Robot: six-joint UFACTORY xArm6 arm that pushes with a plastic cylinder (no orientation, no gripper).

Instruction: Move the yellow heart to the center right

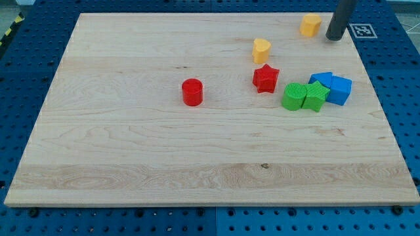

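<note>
No jaws here: my tip [335, 37] touches nothing, just right of a yellow block [310, 25], well above-right of the yellow heart [261, 50].

On the board [131, 151], my tip [335, 37] sat at the view's top right, just right of the yellow block [311, 25]. The yellow heart [262, 50] lay lower left of that, red star [266, 78] just below it. Two green blocks [304, 96] touched two blue blocks [333, 87] right of the star; the red cylinder [192, 92] stood apart, left.
</note>
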